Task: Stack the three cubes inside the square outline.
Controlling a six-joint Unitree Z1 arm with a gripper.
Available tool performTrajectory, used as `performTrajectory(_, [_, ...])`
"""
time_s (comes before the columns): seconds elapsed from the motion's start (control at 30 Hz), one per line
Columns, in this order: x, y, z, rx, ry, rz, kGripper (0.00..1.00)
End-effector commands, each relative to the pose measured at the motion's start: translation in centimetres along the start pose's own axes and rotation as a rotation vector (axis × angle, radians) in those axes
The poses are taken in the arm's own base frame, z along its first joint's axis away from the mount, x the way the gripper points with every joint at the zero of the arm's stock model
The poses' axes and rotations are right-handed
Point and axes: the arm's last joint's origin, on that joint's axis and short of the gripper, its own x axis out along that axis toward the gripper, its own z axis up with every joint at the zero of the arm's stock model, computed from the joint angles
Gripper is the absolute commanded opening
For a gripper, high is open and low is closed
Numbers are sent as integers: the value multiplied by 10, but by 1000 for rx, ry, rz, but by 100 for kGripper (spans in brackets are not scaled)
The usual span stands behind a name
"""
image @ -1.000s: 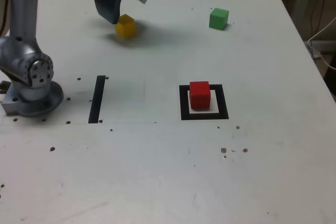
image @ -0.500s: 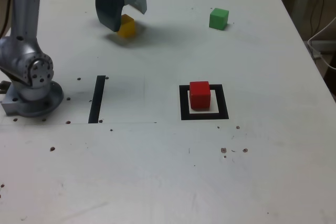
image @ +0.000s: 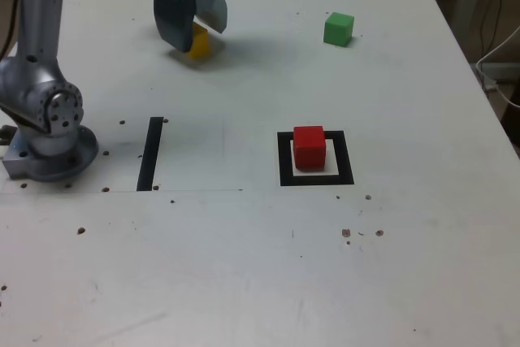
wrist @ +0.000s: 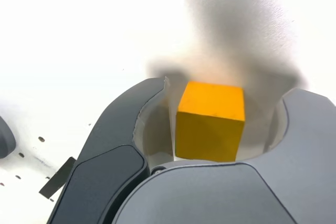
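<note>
The yellow cube [image: 197,40] sits between the two halves of the claw [image: 192,20], at the far side of the table [image: 260,266] toward the exterior view's left. In the wrist view the cube [wrist: 211,120] lies straight ahead of the claw [wrist: 220,129], with the curved fingers [wrist: 113,145] spread to either side of it and a gap visible on each side. So the claw is open around the cube, not pinching it. The cube looks turned a little, one corner edge toward the wrist camera, so the fingers may meet it slightly off-square. The cube rests on the table, since its base shows below the claw in the exterior view.

The red cube [image: 309,146] stands inside the square outline [image: 316,176], on its white centre, well apart from the claw toward the exterior view's right and nearer the camera. The green cube [image: 339,28] sits alone at the far side, toward the exterior view's right. A narrow black strip [image: 150,153] lies flat near the arm's base [image: 50,140].

Nothing stands between the claw and the red cube, so the path to the outline looks clear. My guess is that the next step is closing on the yellow cube.
</note>
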Motion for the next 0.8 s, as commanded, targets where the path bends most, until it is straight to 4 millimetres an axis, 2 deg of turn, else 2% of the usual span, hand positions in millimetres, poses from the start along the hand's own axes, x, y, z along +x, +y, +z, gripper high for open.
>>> performTrajectory(0.0, [3,1,2,2,1,2,44])
performTrajectory(0.17, [4,0,2,4,1,2,24])
performTrajectory(0.27, [5,0,2,4,4,1,18])
performTrajectory(0.57, [2,-5,-1,21,11,26,17])
performTrajectory(0.77, [-4,-23,-11,77,36,61,17])
